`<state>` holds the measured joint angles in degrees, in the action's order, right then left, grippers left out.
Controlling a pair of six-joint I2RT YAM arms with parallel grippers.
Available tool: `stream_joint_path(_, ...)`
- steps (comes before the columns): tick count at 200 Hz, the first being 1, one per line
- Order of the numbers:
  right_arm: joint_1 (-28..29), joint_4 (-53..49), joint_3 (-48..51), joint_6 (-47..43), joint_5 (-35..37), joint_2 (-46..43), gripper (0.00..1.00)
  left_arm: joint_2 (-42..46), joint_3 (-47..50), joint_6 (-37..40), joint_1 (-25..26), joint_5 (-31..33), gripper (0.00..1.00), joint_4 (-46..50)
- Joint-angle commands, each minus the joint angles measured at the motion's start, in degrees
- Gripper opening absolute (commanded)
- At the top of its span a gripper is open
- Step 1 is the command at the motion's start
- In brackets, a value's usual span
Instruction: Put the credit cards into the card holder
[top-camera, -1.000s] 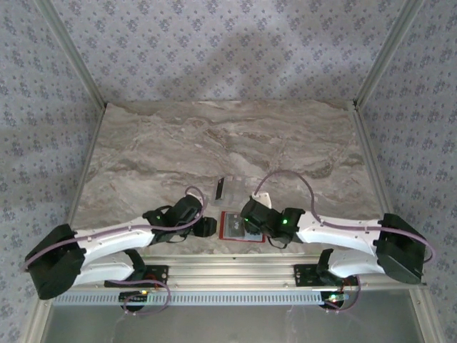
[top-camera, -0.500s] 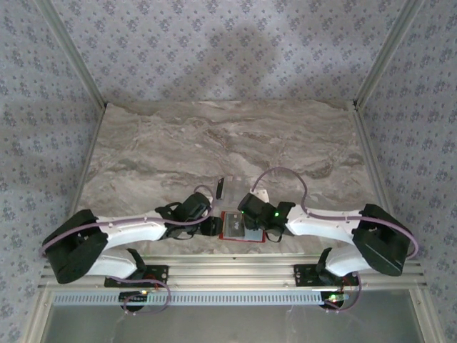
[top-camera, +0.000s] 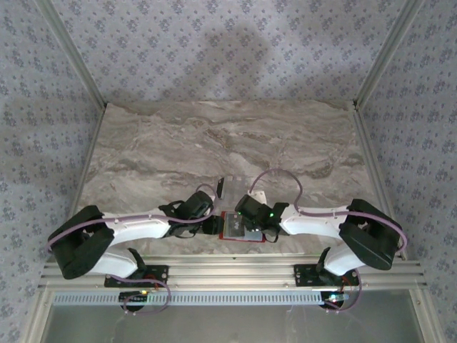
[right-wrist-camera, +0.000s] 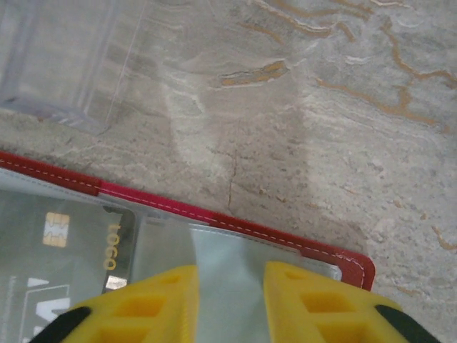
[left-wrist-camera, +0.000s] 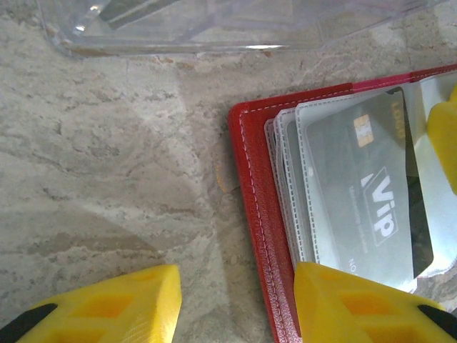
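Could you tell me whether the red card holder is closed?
No, the card holder lies open, its clear sleeves and a dark card showing.

A high rear camera looks down over the whole table (top-camera: 214, 136); both wrist cameras peer down from close range, sharing the red card holder (left-wrist-camera: 251, 214).

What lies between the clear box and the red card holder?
Bare marble table; the left wrist view shows it between clear box and card holder.

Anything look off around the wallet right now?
One thing: the dark card isn't fully seated in the red card holder. A bare dark strip along one edge pokes past its clear sleeve. Nothing looks spilled or damaged.
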<state>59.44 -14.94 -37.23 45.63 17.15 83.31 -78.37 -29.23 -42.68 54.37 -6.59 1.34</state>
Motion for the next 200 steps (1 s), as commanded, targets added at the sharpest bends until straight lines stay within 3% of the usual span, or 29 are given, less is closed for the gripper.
stream_joint_path(1,0.9,-1.4,2.1,1.4,-0.8,0.5,0.2,-2.6,-0.9,0.4,0.7,-1.1,0.46,-3.3)
stream_joint_path(22,1.1,-1.3,1.8,0.7,-0.6,-1.2,0.12,-3.7,-0.8,0.3,1.4,-0.7,0.46,-3.8)
stream_joint_path(38,1.1,-1.5,1.3,-0.1,-0.9,-2.4,0.0,-5.1,-0.8,0.1,2.1,0.0,0.45,-4.2)
stream_joint_path(95,0.3,6.1,1.7,-3.3,-10.1,-4.7,0.0,-8.5,-0.6,-1.7,4.2,1.1,0.42,-6.6)
stream_joint_path(114,0.5,1.6,-0.3,-3.6,-7.5,-4.4,0.0,-8.4,-0.1,-2.1,4.3,1.6,0.42,-6.7)
stream_joint_path(130,0.4,-6.2,-1.7,-2.9,-1.8,-6.3,0.14,-8.1,0.0,-2.0,4.3,1.8,0.42,-6.4)
stream_joint_path(159,-2.0,-7.8,-1.5,-3.7,-1.8,-6.5,0.35,-8.1,-0.2,-1.8,4.3,1.9,0.42,-6.3)
stream_joint_path(200,-2.1,-7.1,-2.8,-4.6,-1.7,-2.3,0.4,-8.7,-0.6,-1.8,4.3,1.8,0.41,-6.2)
